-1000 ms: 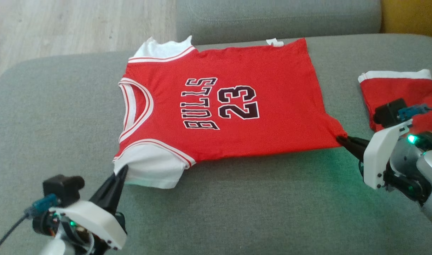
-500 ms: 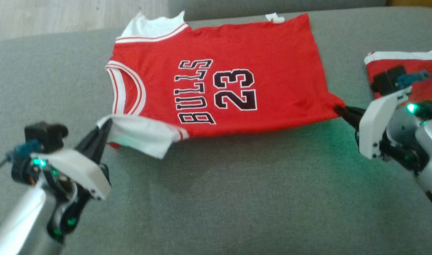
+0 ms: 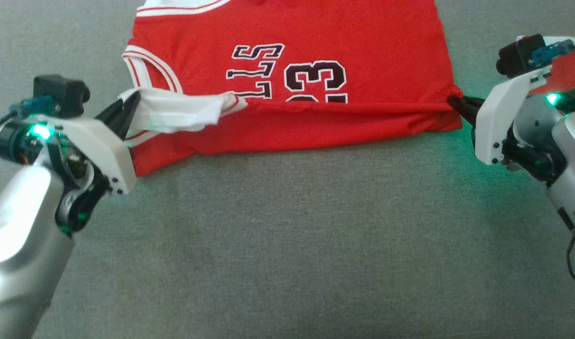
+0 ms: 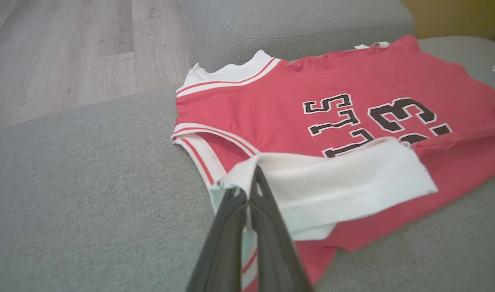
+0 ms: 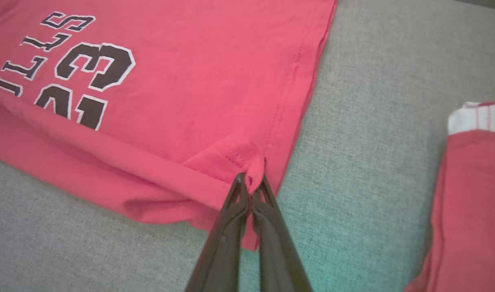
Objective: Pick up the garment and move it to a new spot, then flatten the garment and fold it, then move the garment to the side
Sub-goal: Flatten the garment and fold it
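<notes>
- left gripper (image 3: 127, 104) is clamped on the white sleeve (image 3: 174, 113), right gripper (image 3: 455, 101) on the hem corner (image 3: 449, 92)
- rest of the jersey (image 3: 362, 42) lies beyond both, long axis running left-right between them

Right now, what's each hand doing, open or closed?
Left hand: closed, holding the jersey by its white sleeve.
Right hand: closed, holding the jersey's hem corner.

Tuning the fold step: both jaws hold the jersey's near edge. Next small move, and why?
Probably carry both pinched corners across the jersey, kept level: jaws are shut on the white sleeve and hem corner, and the fold covers just the near part of the print.
</notes>
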Available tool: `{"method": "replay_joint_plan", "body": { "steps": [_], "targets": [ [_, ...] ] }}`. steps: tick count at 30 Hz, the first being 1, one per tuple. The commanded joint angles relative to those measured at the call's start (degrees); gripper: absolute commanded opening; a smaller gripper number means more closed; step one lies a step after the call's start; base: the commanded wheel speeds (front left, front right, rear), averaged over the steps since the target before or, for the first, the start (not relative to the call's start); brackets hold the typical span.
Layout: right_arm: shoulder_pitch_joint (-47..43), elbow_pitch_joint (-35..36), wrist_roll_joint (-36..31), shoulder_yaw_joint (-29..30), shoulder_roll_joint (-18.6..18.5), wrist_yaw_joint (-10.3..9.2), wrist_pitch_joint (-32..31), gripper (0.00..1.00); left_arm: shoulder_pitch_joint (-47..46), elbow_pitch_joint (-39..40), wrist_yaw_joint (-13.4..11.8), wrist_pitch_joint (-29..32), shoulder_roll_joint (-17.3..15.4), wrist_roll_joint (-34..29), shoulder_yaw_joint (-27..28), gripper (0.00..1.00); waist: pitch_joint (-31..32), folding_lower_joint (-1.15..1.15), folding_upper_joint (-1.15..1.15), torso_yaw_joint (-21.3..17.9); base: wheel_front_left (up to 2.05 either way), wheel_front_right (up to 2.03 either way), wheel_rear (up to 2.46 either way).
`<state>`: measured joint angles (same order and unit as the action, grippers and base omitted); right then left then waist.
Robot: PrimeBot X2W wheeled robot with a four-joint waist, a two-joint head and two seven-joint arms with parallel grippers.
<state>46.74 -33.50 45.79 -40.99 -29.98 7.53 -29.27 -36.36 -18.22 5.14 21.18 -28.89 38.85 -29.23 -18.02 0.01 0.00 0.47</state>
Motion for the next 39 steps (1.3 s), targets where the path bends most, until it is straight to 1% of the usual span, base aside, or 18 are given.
{"method": "replay_joint_plan", "body": {
  "steps": [1, 2, 3, 5, 7, 8, 11, 16, 19, 23, 26, 29, 32, 36, 39],
  "targets": [
    [1.94, 0.28, -0.77, -0.17, 0.02, -0.04, 1.07, 0.0, -4.62, -0.59, 0.43, 0.25, -1.81, -0.97, 1.76, 0.0, -1.17, -0.01, 0.0, -0.02, 0.0, 0.0, 0.0],
    [2.78, -0.08, -1.49, -0.23, 0.2, -0.04, 2.54, 0.6, -6.02, -1.66, 0.42, -0.65, -1.64, -1.95, 1.55, 0.36, -1.57, -0.01, 0.0, 0.0, 0.0, 0.0, 0.0],
    [3.6, -0.71, -2.36, -0.21, 0.34, -0.04, 4.17, 1.0, -7.52, -2.76, -0.17, -2.31, -1.36, -3.25, 1.62, 1.0, -2.03, -0.01, 0.0, 0.05, 0.0, 0.0, 0.0],
    [4.97, -2.02, -3.73, -0.53, 0.89, -0.04, 7.01, 1.0, -10.03, -5.27, -1.51, -5.53, -0.37, -5.41, 1.68, 1.0, -2.69, -0.01, 0.0, 0.09, 0.0, 0.0, 0.0],
    [6.51, -3.78, -4.89, 0.21, 1.72, -0.04, 11.53, 1.0, -11.81, -7.63, -2.5, -8.49, 1.1, -6.04, 2.18, 1.0, -3.06, -0.01, 0.0, 0.05, 0.0, 0.0, 0.0],
    [6.51, -3.78, -4.89, 0.21, 1.72, -0.04, 11.53, 1.0, -11.81, -7.63, -2.5, -8.49, 1.1, -6.04, 2.18, 1.0, -3.06, -0.01, 0.0, 0.05, 0.0, 0.0, 0.0],
    [7.74, -6.55, -5.42, 1.02, 3.51, -0.04, 17.19, 1.0, -13.55, -10.55, -3.49, -12.79, 2.55, -6.84, 2.77, 1.0, -2.94, -0.01, 0.0, 0.03, 0.0, 0.0, 0.0],
    [8.08, -9.42, -6.47, 0.34, 4.28, -0.04, 25.67, 1.0, -14.46, -13.4, -3.87, -20.09, 4.57, -7.18, 3.59, 1.0, -1.19, -0.01, 0.0, 0.46, 0.0, 0.0, 0.0],
    [7.57, -10.34, -6.99, 0.45, 4.46, -0.04, 31.64, 1.0, -13.84, -14.01, -4.0, -24.52, 5.79, -6.89, 4.21, 1.0, 0.67, -0.01, 0.0, 0.74, 0.0, 0.0, 0.0],
    [5.93, -11.19, -7.39, 1.84, 5.22, -0.04, 39.6, 1.0, -11.39, -13.34, -5.02, -29.89, 7.08, -6.08, 5.49, 1.0, 3.76, -0.01, 0.0, 0.84, 0.0, 0.0, 0.0],
    [4.08, -11.68, -9.05, 3.77, 5.91, -0.04, 43.05, 1.0, -8.46, -11.41, -6.21, -33.21, 8.02, -5.35, 6.7, 1.0, 6.12, -0.01, 0.0, 0.99, 0.0, 0.0, 0.0],
    [0.84, -10.81, -11.16, 8.47, 7.03, -0.04, 44.14, 1.0, -4.8, -7.81, -7.92, -35.59, 9.1, -6.28, 8.02, 1.0, 8.64, -0.01, 0.0, 1.56, 0.0, 0.0, 0.0],
    [-4.25, -6.06, -15.33, 16.32, 8.75, -0.04, 44.23, 1.0, 0.3, -4.07, -9.43, -36.09, 10.51, -7.53, 9.51, 1.0, 10.7, -0.01, 0.0, 1.68, 0.0, 0.0, 0.0],
    [-13.73, 0.82, -21.41, 26.24, 12.94, -0.04, 44.25, 1.0, 8.27, 1.13, -11.02, -36.15, 13.8, -9.16, 13.1, 1.0, 12.82, -0.01, 0.0, 1.74, 0.0, 0.0, 0.0],
    [-20.63, 5.72, -25.64, 31.58, 16.77, -0.04, 44.26, 1.0, 14.05, 2.96, -11.18, -36.16, 16.41, -10.92, 14.9, 1.0, 13.86, -0.01, 0.0, 1.66, 0.0, 0.0, 0.0]
  ]
}}
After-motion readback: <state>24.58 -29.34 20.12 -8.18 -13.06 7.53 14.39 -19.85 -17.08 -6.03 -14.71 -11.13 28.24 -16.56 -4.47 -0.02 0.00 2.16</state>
